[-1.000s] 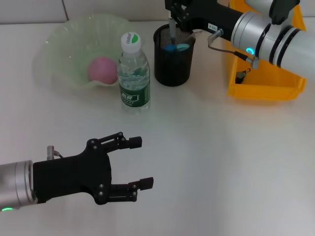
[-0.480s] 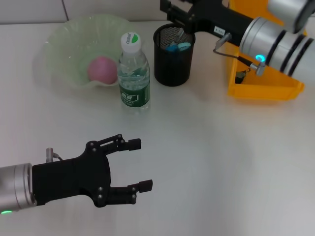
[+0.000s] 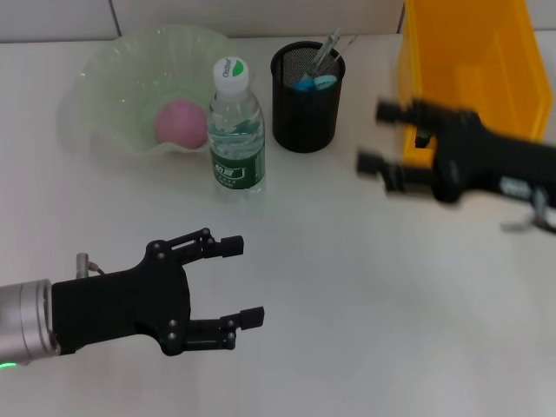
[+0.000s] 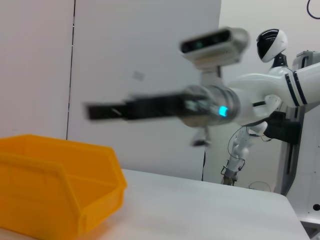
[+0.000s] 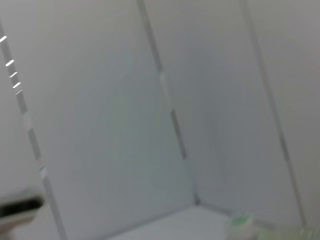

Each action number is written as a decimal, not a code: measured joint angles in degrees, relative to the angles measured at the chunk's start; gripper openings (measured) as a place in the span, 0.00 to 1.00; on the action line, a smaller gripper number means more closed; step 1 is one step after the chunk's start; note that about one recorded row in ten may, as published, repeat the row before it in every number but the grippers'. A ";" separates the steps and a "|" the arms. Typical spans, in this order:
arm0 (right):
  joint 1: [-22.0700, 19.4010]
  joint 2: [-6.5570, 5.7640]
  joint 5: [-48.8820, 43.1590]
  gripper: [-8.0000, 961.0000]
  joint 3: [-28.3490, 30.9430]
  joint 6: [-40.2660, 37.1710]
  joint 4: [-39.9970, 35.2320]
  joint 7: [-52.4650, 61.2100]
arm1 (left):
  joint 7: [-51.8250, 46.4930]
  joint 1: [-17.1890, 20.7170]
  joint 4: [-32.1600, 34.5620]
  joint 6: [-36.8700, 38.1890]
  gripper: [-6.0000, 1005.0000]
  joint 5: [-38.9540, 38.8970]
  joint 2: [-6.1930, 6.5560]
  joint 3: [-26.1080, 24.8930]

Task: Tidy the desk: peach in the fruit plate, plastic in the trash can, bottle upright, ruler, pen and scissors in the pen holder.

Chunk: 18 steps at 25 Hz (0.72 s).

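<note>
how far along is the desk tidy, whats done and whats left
Mostly done, by the look of it. The peach lies in the fruit plate, the bottle stands upright, and the pen holder has items in it, though which ones I cannot tell. Nothing is in hand: the right gripper is open and empty near the yellow bin, and the left gripper is open over the table. No loose items show.

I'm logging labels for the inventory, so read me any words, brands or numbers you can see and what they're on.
Bottle cap: green print, too small to read.
Green label on the bottle: white print, too small to read.
Right hand: a small white mark on its arm, blurred.
Nothing else carries text.
</note>
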 joint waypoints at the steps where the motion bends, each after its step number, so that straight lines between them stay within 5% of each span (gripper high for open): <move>1: -1.08 0.25 -3.86 0.84 2.70 -3.70 -0.32 0.06 | -0.05 -0.25 0.00 -0.10 0.86 0.05 0.02 -0.01; 8: -3.97 0.80 -20.30 0.87 12.84 -17.49 2.50 -2.06 | -1.13 -1.92 0.00 -0.41 0.86 0.40 0.12 -0.61; 18: -3.70 1.55 -24.33 0.87 12.63 -16.81 4.44 -3.83 | -2.18 -3.10 0.01 -0.03 0.86 0.61 0.39 -0.40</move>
